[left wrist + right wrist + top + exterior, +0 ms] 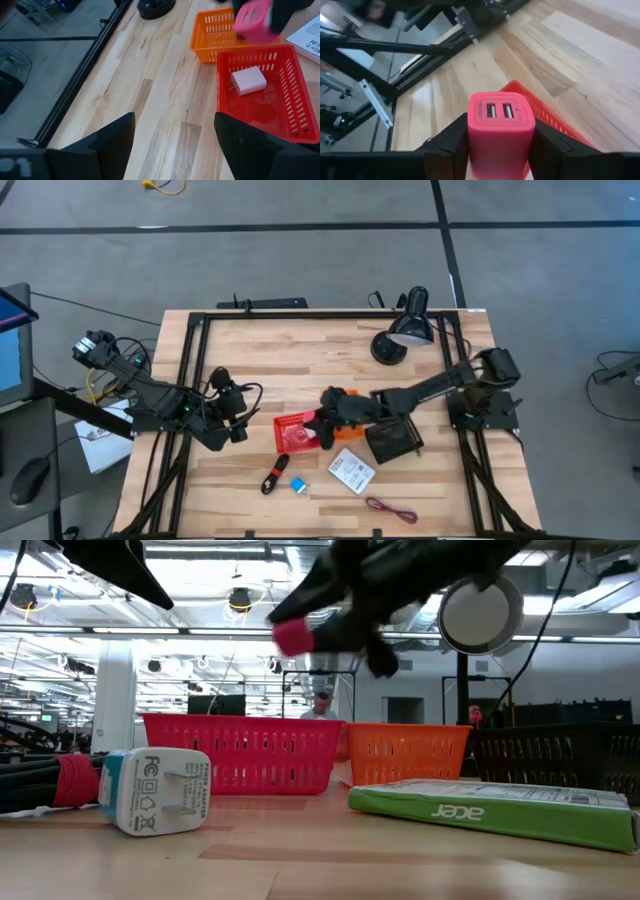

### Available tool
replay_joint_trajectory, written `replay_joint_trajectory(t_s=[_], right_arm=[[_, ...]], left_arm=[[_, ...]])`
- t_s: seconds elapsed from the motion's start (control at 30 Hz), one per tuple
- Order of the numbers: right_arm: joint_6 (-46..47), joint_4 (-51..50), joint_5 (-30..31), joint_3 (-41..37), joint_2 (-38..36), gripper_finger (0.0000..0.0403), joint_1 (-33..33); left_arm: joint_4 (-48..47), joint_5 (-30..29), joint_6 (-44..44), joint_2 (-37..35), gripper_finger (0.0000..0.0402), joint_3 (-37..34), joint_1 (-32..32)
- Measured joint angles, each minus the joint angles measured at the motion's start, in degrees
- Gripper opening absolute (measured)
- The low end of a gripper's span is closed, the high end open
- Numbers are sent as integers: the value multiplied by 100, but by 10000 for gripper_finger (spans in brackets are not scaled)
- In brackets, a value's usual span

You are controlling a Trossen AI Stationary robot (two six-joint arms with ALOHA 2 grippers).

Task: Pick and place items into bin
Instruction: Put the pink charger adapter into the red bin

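My right gripper (325, 422) is shut on a bright pink cube (501, 131) with two ports, in the air over the red basket (295, 432). A white plug charger (248, 80) lies on that basket's floor. My left gripper (172, 145) (235, 418) is open and empty, left of the baskets. On the near part of the table lie a black cable bundled with a red strap (275, 476), a blue cube (298, 484), a flat printed box (350, 470) and a maroon cord (390, 509). My right gripper pinches the bright pink cube by two opposite sides (472, 137) between its two fingers. The cube's port face (500, 111) points away from the fingers. The arm reaches in from the table's right, slanting down. The cube (293, 637) is lifted clear above the red basket (240, 752).
An orange basket (212, 31) stands to the right of the red one, and a black basket (393, 438) stands to its right under my right arm. A black desk lamp (405, 330) stands at the far right. Bare wood lies between my left gripper and the baskets.
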Motion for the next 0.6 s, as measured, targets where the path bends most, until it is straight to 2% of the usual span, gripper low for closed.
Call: replay_joint_trajectory(t_s=[0.27, 0.4, 0.6], right_arm=[[11, -21, -875, 779, 970, 142, -193], [57, -1113, -974, 1483, 1290, 142, -231], [509, -3398, -324, 2594, 1487, 147, -207]], left_arm=[[-3, 11, 81, 2, 263, 0, 0], [-6, 15, 15, 1, 264, 2, -1], [0, 18, -61, -2, 264, 2, -2]])
